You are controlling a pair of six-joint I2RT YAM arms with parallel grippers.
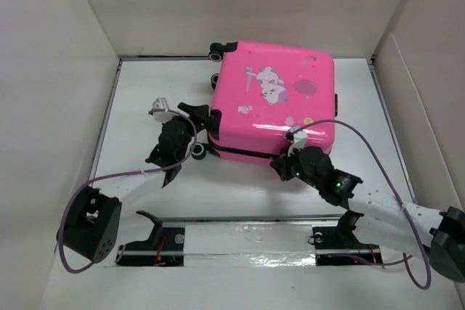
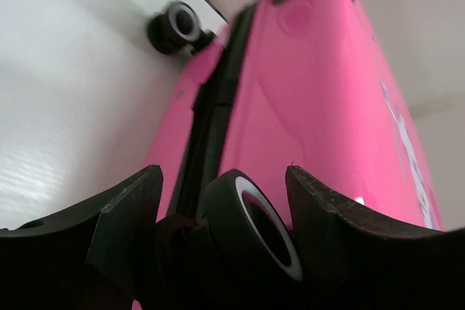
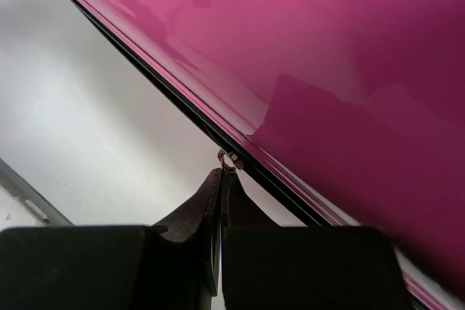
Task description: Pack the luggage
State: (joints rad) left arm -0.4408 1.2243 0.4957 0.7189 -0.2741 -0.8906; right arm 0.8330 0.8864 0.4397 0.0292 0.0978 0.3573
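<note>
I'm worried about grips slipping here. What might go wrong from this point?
1. The right gripper pinches the tiny zipper pull only at its very tips, so it may slip off.
2. The left gripper steadies the suitcase by a caster wheel. That wheel may swivel and let the suitcase slide on the table.

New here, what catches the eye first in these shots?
The bright pink luggage, closed, lies flat on the white table, cartoon stickers up. The left hand straddles a black caster wheel at its near-left corner; the right hand, pinched shut, has its tips at a small metal ring on the near seam.
</note>
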